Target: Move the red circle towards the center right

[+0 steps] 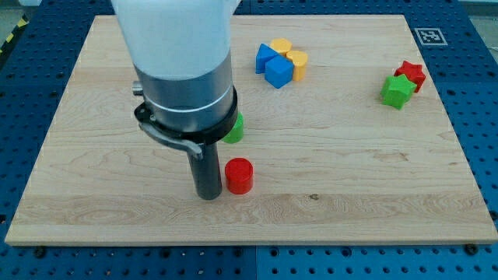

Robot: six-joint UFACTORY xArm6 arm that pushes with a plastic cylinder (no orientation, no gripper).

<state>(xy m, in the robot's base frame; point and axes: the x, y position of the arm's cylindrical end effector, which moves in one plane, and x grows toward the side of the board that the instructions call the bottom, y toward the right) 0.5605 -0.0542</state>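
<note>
Camera view, arm: a white and grey arm body comes down from the view's top left and ends in a dark rod standing upright on the board
My tip point(208, 196): rests on the wooden board point(350, 179) in its lower left-of-centre part, just at the view's left of the red circle, touching it or nearly so; the pictures do not settle which
Fingers: there are none to report, the arm carries only the straight rod, so apart or together does not apply
Red circle point(239, 175): a short red cylinder, upright, below the board's centre and left of it, well apart from the right edge
Green block point(234, 128): just above the red circle, half hidden behind the arm's collar, shape cannot be told
Blue blocks point(274, 65): two angular pieces near the view's top centre, packed together
Yellow blocks point(294, 59): two rounded pieces touching the blue ones on their right and top
Red star point(412, 74): near the right edge, upper part
Green star-like block point(398, 91): touching the red star at its lower left
Marker point(426, 36): a small black-and-white tag on the blue surface just outside the board's top right corner
</note>
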